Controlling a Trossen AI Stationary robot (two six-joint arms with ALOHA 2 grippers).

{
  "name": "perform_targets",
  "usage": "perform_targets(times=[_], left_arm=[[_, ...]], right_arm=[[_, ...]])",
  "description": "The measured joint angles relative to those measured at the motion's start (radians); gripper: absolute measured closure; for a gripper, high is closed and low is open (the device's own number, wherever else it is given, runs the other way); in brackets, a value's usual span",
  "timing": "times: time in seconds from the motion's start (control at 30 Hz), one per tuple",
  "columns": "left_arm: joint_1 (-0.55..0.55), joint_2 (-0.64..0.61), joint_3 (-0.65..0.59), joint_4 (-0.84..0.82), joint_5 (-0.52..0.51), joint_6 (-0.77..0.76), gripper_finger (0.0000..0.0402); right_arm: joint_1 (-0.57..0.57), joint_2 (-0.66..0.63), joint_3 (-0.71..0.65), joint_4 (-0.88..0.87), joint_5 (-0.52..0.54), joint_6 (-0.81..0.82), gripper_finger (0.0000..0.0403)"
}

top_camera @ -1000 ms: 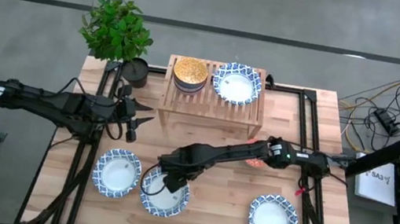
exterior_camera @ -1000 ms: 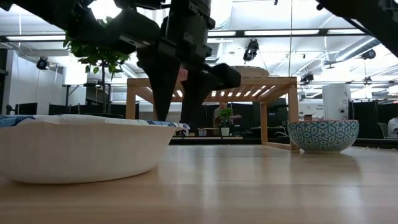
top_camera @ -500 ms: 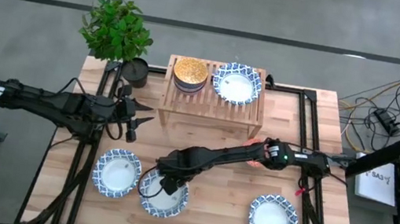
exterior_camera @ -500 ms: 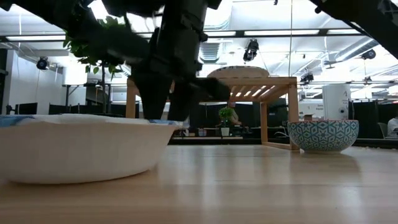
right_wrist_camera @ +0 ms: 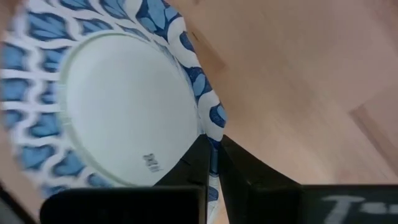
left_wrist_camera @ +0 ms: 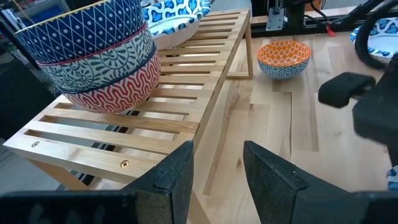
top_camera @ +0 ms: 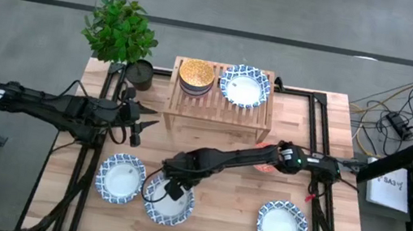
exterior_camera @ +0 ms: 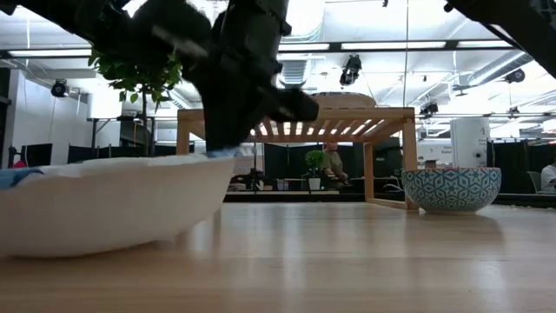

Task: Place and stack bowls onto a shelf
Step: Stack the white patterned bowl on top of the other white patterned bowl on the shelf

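Observation:
Three wide bowls with blue rims and white centres lie along the near half of the table: left [top_camera: 121, 178], middle [top_camera: 168, 206] and right [top_camera: 282, 228]. My right gripper [top_camera: 171, 187] is shut on the middle bowl [right_wrist_camera: 124, 106], which stands tilted [exterior_camera: 104, 204]. The wooden shelf [top_camera: 219, 105] at the far middle carries a stack of small bowls [top_camera: 196, 75] and one wide bowl [top_camera: 244, 86]. A small orange bowl [left_wrist_camera: 284, 59] sits on the table beside the shelf. My left gripper [top_camera: 140, 122] hovers open left of the shelf, holding nothing. My right gripper pinches the middle bowl's rim [right_wrist_camera: 213, 127] on its far side, one finger inside the bowl and one outside. The fingers slant down onto the rim from above. That side of the bowl [exterior_camera: 221, 161] is raised, and the opposite side hangs low by the tabletop.
A potted plant [top_camera: 123, 33] stands at the far left corner. Black frame rails [top_camera: 88, 163] run along both sides of the table. Bare tabletop [top_camera: 225, 208] lies between the middle and right bowls.
My right gripper has shut on the middle bowl's far rim and risen slightly. The bowl, flat on the table before, is now tipped, with the gripped side lifted and the other side low.

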Motion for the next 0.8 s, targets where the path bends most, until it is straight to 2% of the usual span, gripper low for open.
perform_targets(times=[0.27,0.43,0.6,0.8], left_arm=[[0.0,-0.002,0.0,0.004,0.0,-0.007,0.0278],[-0.001,-0.008,0.0,0.003,0.0,-0.008,0.0278],[-0.001,-0.019,0.001,0.004,0.0,-0.011,0.0278],[-0.001,-0.024,0.001,0.002,0.001,-0.016,0.0278]], right_arm=[[0.0,-0.094,0.0,-0.012,0.02,-0.046,0.0391],[-0.012,-0.227,0.001,-0.125,0.075,-0.053,0.0391],[-0.051,-0.391,-0.007,-0.237,0.21,-0.043,0.0391],[-0.117,-0.59,-0.007,-0.275,0.383,-0.047,0.0391]])
